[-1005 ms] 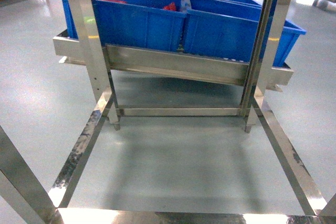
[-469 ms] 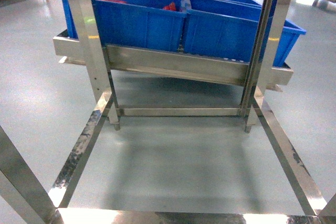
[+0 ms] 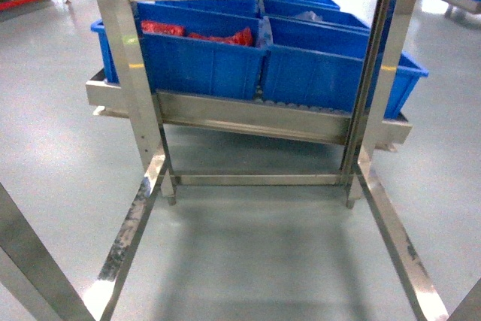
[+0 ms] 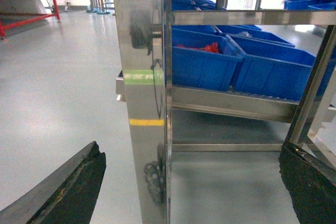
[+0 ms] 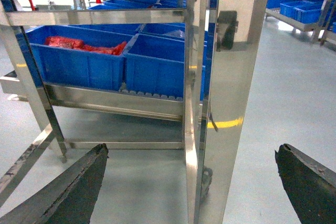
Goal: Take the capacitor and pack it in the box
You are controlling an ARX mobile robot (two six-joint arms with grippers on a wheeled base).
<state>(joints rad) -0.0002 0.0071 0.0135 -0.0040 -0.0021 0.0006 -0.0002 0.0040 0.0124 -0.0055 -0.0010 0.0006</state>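
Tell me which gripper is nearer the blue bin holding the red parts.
Left, probably, narrowly: the right gripper faces the bin from beside the right post, and it looks smaller there. The left gripper sits outside the left post, the bin larger beyond it.

A metal rack [image 3: 248, 114] is seen straight ahead, with its upright posts [image 3: 124, 65] standing at left and right. Two bins [image 3: 203, 54] are set side by side on a low stand behind it, and further bins are ranged behind them. Bagged parts [image 3: 214, 34] lie in the front left bin. Bare floor [image 3: 255, 261] is enclosed between the rack's base rails
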